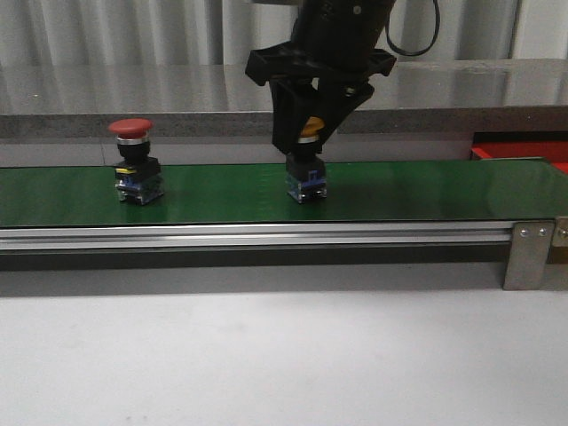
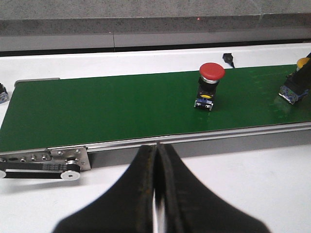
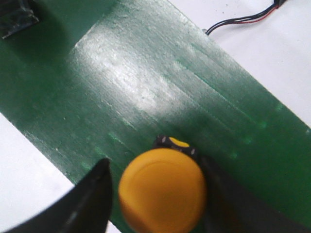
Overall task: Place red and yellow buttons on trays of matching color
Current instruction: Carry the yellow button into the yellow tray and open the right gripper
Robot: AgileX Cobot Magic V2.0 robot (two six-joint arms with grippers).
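A yellow button (image 1: 308,130) stands upright on the green belt (image 1: 426,191), with its cap (image 3: 163,191) between the fingers of my right gripper (image 1: 308,142). That gripper (image 3: 155,165) is open: one finger (image 3: 92,194) shows a sliver of belt between it and the cap, and the other sits against the cap's far side. A red button (image 1: 131,129) stands on the belt to the left, also in the left wrist view (image 2: 212,73). A red tray (image 1: 524,151) shows behind the belt at far right. My left gripper (image 2: 156,150) is shut and empty over the white table, short of the belt.
The belt's aluminium rail and end bracket (image 1: 532,253) run along its front. A red and black cable (image 3: 243,22) lies on the white surface behind the belt. A small dark object (image 2: 2,92) sits past the belt's left end.
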